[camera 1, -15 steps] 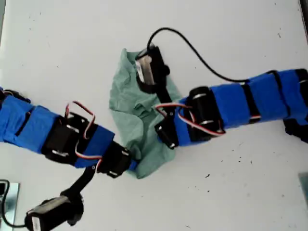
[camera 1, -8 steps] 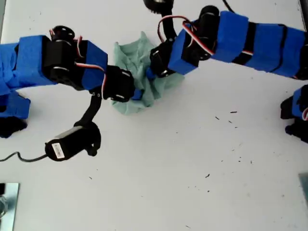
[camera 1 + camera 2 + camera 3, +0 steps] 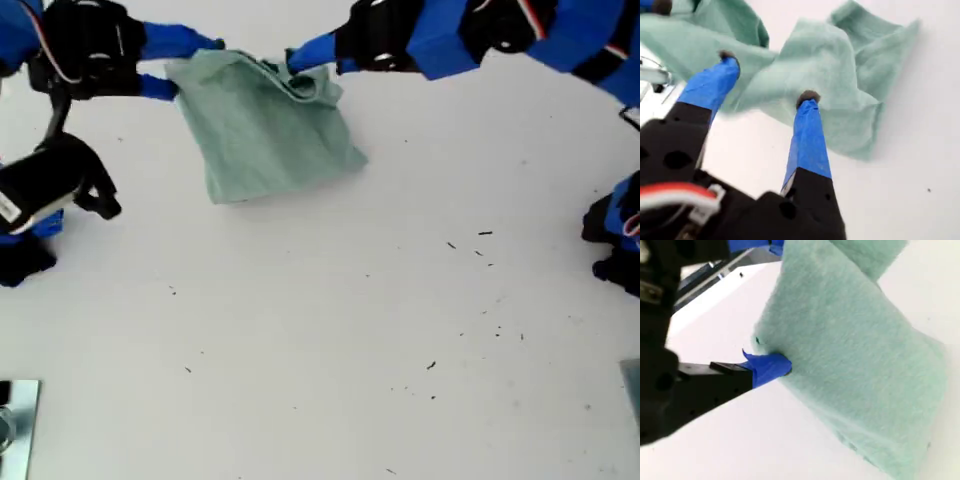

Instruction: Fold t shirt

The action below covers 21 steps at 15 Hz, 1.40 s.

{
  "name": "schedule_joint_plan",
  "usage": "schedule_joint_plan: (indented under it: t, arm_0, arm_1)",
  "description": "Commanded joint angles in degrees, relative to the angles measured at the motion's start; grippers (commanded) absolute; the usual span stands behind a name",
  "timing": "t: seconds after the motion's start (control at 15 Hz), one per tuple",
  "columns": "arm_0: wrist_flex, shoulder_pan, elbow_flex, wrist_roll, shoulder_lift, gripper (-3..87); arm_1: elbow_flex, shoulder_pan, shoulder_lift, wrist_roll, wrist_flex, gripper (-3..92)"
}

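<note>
Garment: pale sage-green cloth t shirt, bunched, unfolded in the air above white counter.
First tool: jaws apart at shirt edge.
Second tool: closure cannot be told.
Remaining: all folds, judged.

Both arms run off the exterior view's top edge. The t shirt hides one finger of my second gripper — its grip cannot be judged.
</note>
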Motion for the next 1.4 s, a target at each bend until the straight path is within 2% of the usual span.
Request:
schedule_joint_plan:
  t: [0.0,0.07,0.27,0.53,0.67,0.8,1.0,1.07,1.13,1.2,1.27,1.33]
  arm_0:
    - [-1.8,-0.5,8.1,0.5,4.5,32.7]
    - [-4.8,0.5,12.2,0.8,6.2,32.6]
    - [-11.6,2.4,19.4,2.8,11.1,32.2]
    - [-11.9,4.2,28.2,4.1,21.8,30.6]
    - [-12.3,12.6,36.1,-1.7,28.7,28.9]
    - [-15.9,21.4,48.4,-8.8,41.6,25.8]
    - [-14.9,29.5,67.9,-17.9,75.3,13.1]
    - [-16.8,30.6,70.5,-18.7,72.2,7.5]
    - [-17.0,31.2,74.6,-22.9,75.0,2.3]
    - [-19.0,31.3,77.6,-25.0,74.9,-0.1]
    - [-19.2,30.9,80.2,-28.7,75.0,0.1]
    - [-18.0,30.1,80.6,-29.1,74.9,7.0]
  arm_1:
    - [5.3,2.8,7.6,3.3,6.5,31.9]
    - [9.0,2.9,9.8,3.3,7.4,37.5]
    - [20.5,2.3,18.5,5.5,6.6,38.5]
    - [43.1,-2.7,39.6,10.4,5.8,36.3]
    - [59.3,-7.7,54.1,13.4,3.5,33.6]
    - [77.7,-12.8,71.6,16.3,-0.3,27.8]
    - [99.8,-19.0,101.8,23.5,7.2,17.4]
    - [103.9,-20.5,103.6,26.0,10.5,11.7]
    - [108.1,-21.4,103.6,27.5,11.5,8.2]
    - [112.3,-21.4,103.5,28.2,12.0,8.2]
    - [112.8,-21.9,102.8,28.2,11.2,8.5]
    - [112.9,-22.1,103.7,27.7,10.7,9.8]
